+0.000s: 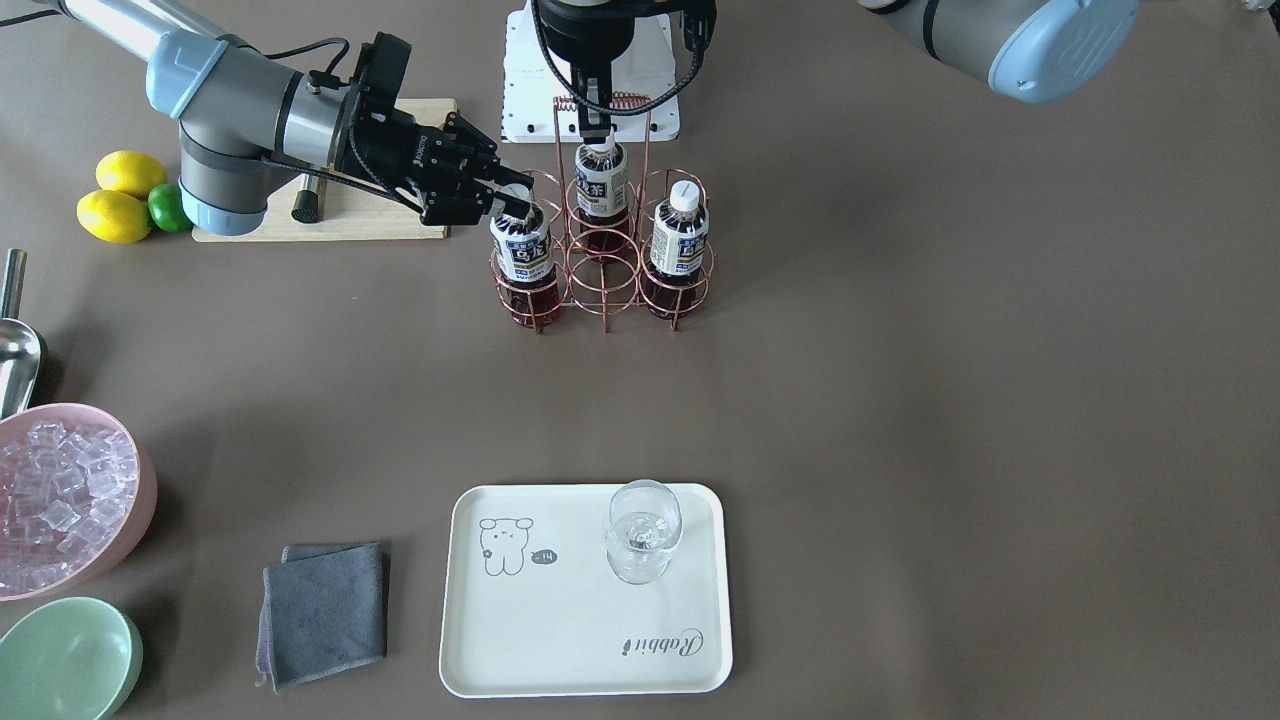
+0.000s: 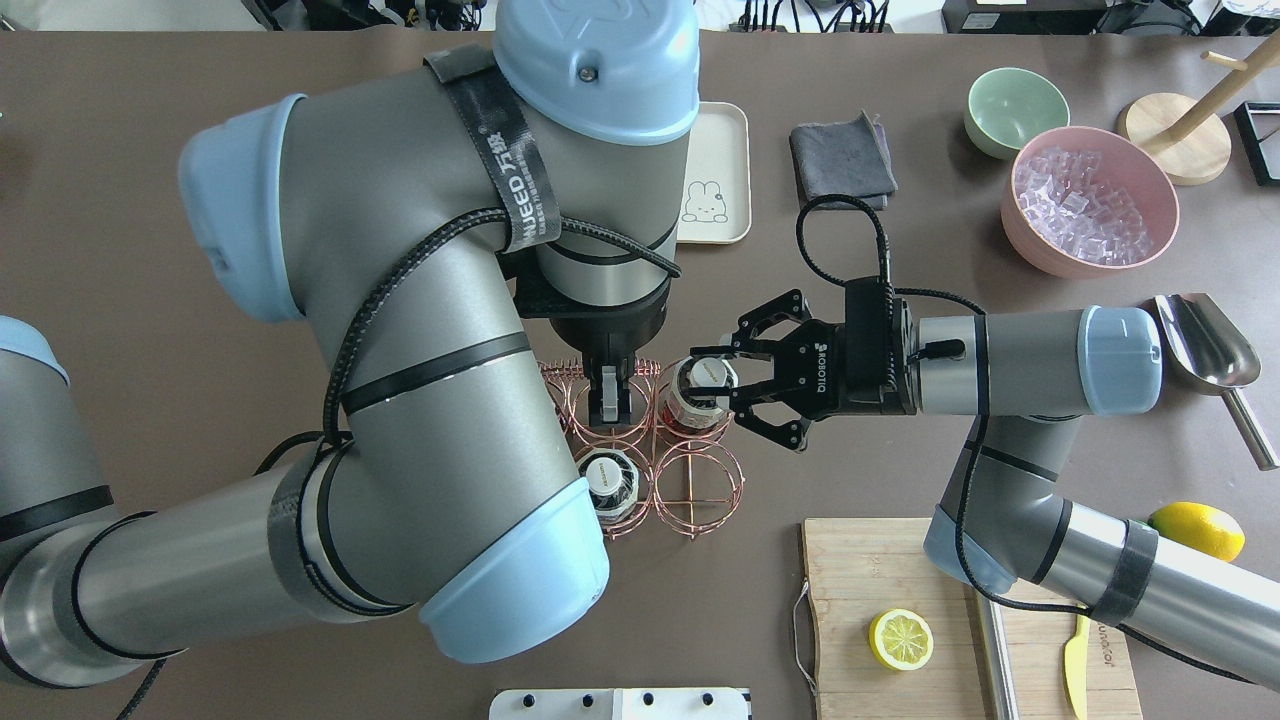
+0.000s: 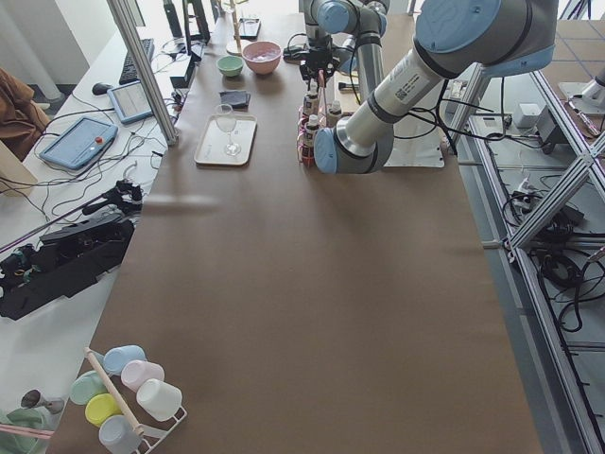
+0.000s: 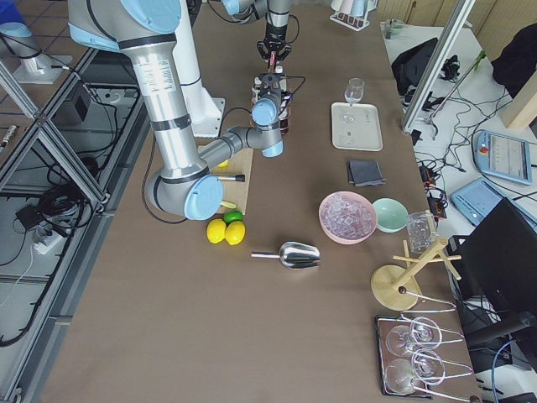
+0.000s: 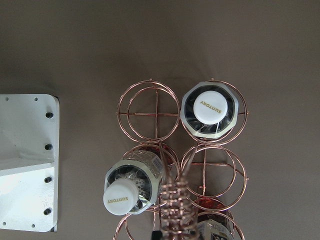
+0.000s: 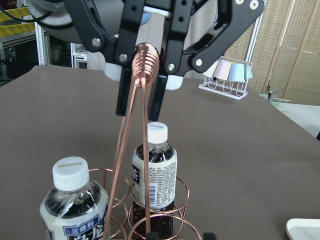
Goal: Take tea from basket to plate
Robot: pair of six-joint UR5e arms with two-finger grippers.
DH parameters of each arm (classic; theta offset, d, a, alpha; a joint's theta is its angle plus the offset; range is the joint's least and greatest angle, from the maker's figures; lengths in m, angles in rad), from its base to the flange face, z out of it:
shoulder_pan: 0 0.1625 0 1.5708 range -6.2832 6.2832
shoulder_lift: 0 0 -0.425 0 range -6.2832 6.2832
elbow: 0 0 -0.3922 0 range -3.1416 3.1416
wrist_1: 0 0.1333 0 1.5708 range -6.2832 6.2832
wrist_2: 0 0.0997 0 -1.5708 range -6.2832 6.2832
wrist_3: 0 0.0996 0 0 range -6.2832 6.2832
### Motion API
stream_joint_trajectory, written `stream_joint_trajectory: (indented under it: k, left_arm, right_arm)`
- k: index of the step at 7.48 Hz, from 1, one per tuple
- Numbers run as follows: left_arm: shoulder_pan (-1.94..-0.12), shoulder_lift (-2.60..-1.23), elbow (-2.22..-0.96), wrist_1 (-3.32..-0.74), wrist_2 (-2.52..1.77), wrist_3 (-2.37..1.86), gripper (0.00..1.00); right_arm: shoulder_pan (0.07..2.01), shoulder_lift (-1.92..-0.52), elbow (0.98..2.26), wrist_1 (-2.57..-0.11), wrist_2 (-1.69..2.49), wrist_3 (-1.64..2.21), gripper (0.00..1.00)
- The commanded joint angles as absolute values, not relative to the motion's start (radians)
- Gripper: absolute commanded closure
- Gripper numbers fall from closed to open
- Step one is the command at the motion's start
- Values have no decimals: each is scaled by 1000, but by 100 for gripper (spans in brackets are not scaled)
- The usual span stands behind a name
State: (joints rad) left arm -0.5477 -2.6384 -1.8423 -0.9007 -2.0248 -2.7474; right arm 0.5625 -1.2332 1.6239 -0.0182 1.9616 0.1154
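Observation:
The copper wire basket (image 1: 605,270) stands mid-table and holds three tea bottles. My left gripper (image 1: 597,105) comes down from above and is shut on the basket's coiled loop handle (image 6: 147,52). My right gripper (image 2: 715,375) reaches in level from the side. Its fingers are closed on the white cap of the tea (image 1: 521,255), which stands in the basket's front corner cell. The second bottle (image 1: 601,185) and the third (image 1: 680,235) stand untouched. The cream Rabbit plate (image 1: 560,640) lies near the operators' edge, far from both grippers.
A clear glass (image 1: 643,530) stands on the plate. A grey cloth (image 1: 325,610), pink ice tub (image 1: 60,500), green bowl (image 1: 65,660) and metal scoop (image 1: 15,350) lie on my right side. The cutting board (image 1: 400,110), lemons (image 1: 120,195) and lime (image 1: 168,208) are behind my right arm.

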Motion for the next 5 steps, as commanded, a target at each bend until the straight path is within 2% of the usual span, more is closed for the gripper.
stream_joint_trajectory:
  k: [1,3,5]
  left_arm:
    - [-548,-2637,-1842,-900,-2025,-2747,100]
    - [-548,-2637,-1844,-900,-2026,-2747,100]
    - [-548,-2637,-1842,-900,-2025,-2747,100]
  right_arm:
    - [622,-1236,1746,-203,2044,110,100]
    - [630,-1238,1856,-339,2060,112,100]
    - [649,-1226,1911,-431,2091,121,100]
